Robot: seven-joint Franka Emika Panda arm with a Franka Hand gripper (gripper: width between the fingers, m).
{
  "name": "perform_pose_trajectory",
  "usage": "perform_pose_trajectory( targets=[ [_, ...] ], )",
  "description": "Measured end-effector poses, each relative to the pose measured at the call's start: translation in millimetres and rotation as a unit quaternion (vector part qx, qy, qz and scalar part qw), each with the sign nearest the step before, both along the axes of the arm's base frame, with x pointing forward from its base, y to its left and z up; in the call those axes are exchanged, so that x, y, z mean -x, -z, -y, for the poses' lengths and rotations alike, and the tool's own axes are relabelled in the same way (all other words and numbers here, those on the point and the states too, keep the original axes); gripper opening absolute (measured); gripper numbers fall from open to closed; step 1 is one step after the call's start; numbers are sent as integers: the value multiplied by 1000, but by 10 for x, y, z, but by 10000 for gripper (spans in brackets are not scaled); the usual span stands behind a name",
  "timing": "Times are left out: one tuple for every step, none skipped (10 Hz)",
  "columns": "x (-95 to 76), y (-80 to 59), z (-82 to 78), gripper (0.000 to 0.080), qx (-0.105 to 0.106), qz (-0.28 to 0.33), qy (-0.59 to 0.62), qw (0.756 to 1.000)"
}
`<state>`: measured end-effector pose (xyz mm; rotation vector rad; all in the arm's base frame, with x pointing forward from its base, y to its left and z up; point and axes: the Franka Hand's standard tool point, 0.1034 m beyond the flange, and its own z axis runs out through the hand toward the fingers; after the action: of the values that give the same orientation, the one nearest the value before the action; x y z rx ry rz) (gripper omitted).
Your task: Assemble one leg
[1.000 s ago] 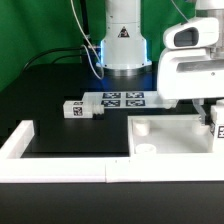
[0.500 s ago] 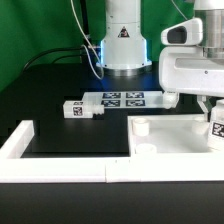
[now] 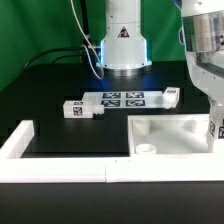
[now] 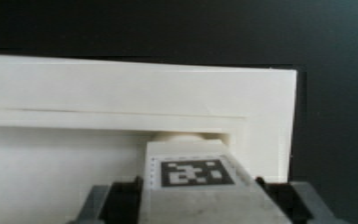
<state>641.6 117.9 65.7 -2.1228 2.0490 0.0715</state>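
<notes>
In the exterior view, the arm fills the exterior view's right edge, its white body reaching down toward the large flat white panel (image 3: pixel 170 135) with raised rims that lies on the black counter (image 3: pixel 70 140). At the very edge of the frame, a tagged leg (image 3: pixel 219 127) shows just above the panel's far right part, under the arm; the end effector itself is cut off by the frame here, so its fingers cannot be made out in this view. Further back on the counter lies the marker board (image 3: pixel 120 99), flat and tagged. Just beside its end on the exterior view's left rests a second leg (image 3: pixel 76 109) (short, white, tags on its sides), and a third leg (image 3: pixel 171 96) sits at the board's other end. A white rail (image 3: pixel 20 145) frames the counter's near and left sides. The robot base (image 3: pixel 122 40) stands behind, glowing blue at its collar.

In the wrist view, the end effector (image 4: pixel 197 192) holds the leg (image 4: pixel 194 165) between its two dark fingers (image 4: pixel 108 198), clamped narrow on the post's sides, a square tag facing the camera. The leg's far end meets the panel (image 4: pixel 123 100) at a round socket in the corner inside its raised rim; whether it actually touches there cannot be told. Beyond the panel the counter is dark.
</notes>
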Motion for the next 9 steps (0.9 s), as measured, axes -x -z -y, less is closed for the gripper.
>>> perform_pose_trajectory(
  targets=[
    [1, 2, -1, 365, 1, 0, -3, 1000],
    [3, 5, 13, 365, 6, 8, -54, 999],
    [13, 16, 75, 501, 12, 18, -138, 990],
    [27, 19, 102, 622, 21, 27, -226, 974],
    [67, 19, 67, 622, 24, 31, -302, 952],
    [77, 7, 23, 641, 33, 44, -311, 949],
    [84, 19, 29, 648, 36, 49, -350, 935],
    [81, 22, 45, 648, 38, 54, -378, 923],
    [84, 23, 33, 649, 40, 57, -395, 916]
  ],
)
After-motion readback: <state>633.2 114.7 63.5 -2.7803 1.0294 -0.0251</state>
